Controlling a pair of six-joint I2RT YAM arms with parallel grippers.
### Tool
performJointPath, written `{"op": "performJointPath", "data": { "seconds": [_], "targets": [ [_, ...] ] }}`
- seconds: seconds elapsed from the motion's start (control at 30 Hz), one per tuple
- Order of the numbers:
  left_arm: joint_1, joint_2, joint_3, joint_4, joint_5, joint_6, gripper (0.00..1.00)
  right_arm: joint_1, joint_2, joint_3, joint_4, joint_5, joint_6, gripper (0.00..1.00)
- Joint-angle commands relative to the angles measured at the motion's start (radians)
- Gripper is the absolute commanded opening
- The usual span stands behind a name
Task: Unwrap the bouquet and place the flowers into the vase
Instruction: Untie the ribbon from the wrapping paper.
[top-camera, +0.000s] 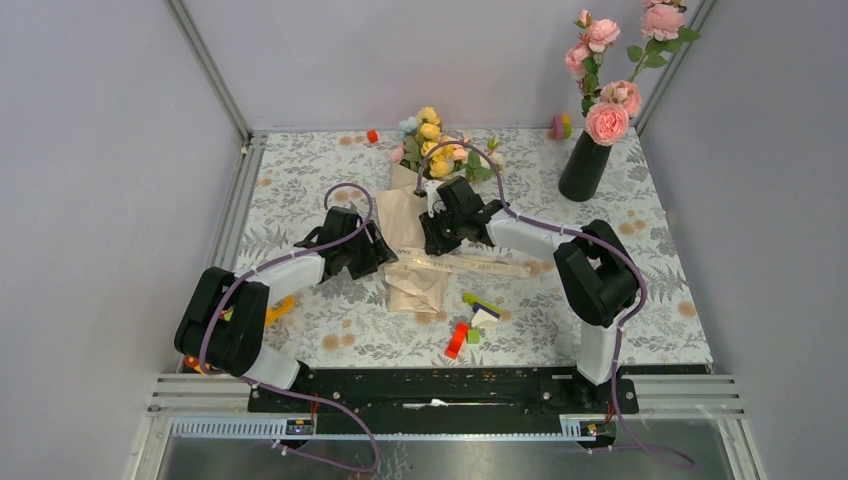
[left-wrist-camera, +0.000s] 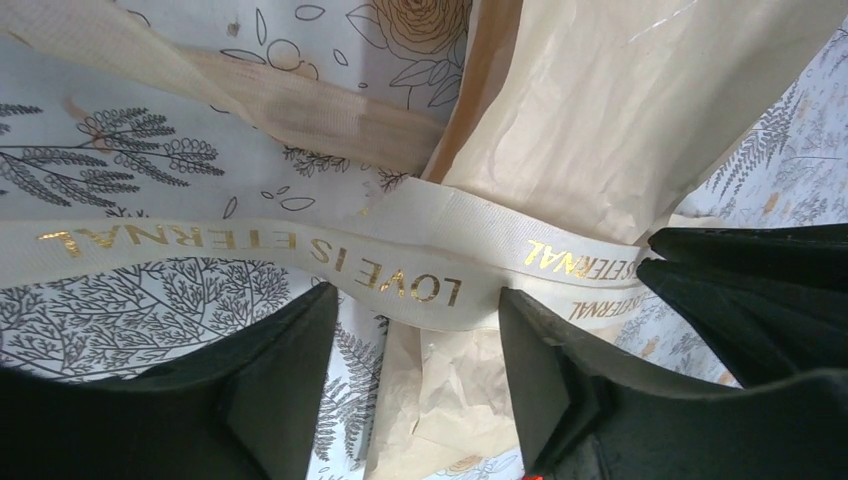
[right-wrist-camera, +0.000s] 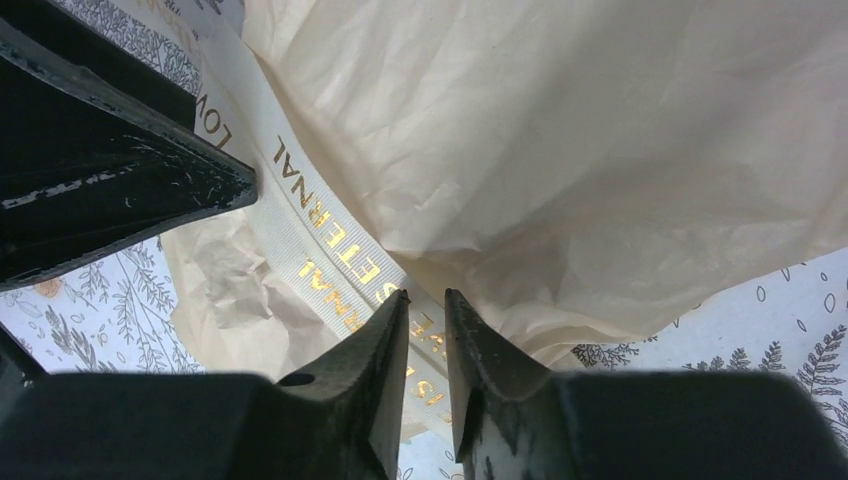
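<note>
- Top external view: the bouquet (top-camera: 405, 215) lay on its side in the middle of the desk (top-camera: 650, 300), blooms toward the far edge, not yet unwrapped.
- Its flowers (top-camera: 435, 145) sat inside the beige paper (left-wrist-camera: 600, 120). None were in the vase (top-camera: 584, 168), which stood well apart at the far right and held tall pink roses (top-camera: 606, 122).
- Left claw (left-wrist-camera: 415, 300) stood wide with nothing between its fingers. A cream ribbon (left-wrist-camera: 400, 270) lettered in gold crossed just beyond the tips.
- Right claw (right-wrist-camera: 425, 300) was narrowed to a slit with its tips at the ribbon. Could not tell whether the ribbon was pinched.
- Step in hand, as judged: freeing the ribbon.
  - One claw should pinch a free run of ribbon alone, not the paper beneath.
  - It should then draw along the ribbon's length, low and slow, away from the gathered wrap.
  - The other claw should pin the paper so the bouquet does not slide.
  - The claws sat close together, so each needs room to avoid a knock.
- Count: one bouquet, one ribbon, one vase, two claws. At least five rose blooms showed. The bouquet's small blooms were too bunched to count. At least four small coloured blocks (top-camera: 470, 325) lay near the front.
</note>
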Motion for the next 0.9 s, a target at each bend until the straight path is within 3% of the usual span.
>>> {"op": "performJointPath", "data": {
  "seconds": [0.0, 0.17, 0.37, 0.87],
  "targets": [
    [0.002, 0.005, 0.028, 0.044, -0.033, 0.016, 0.59, 0.008, -0.017, 0.026, -0.001, 0.024, 0.011, 0.24],
    [0.002, 0.006, 0.027, 0.044, -0.036, 0.018, 0.45, 0.008, -0.016, 0.017, 0.014, 0.002, 0.027, 0.19],
    [0.002, -0.011, 0.025, 0.03, -0.058, 0.03, 0.28, 0.009, -0.001, 0.017, 0.02, 0.0, 0.038, 0.38],
    [0.072, -0.133, -0.003, -0.02, -0.083, 0.051, 0.02, 0.053, 0.015, 0.009, 0.027, 0.123, 0.023, 0.56]
  ]
}}
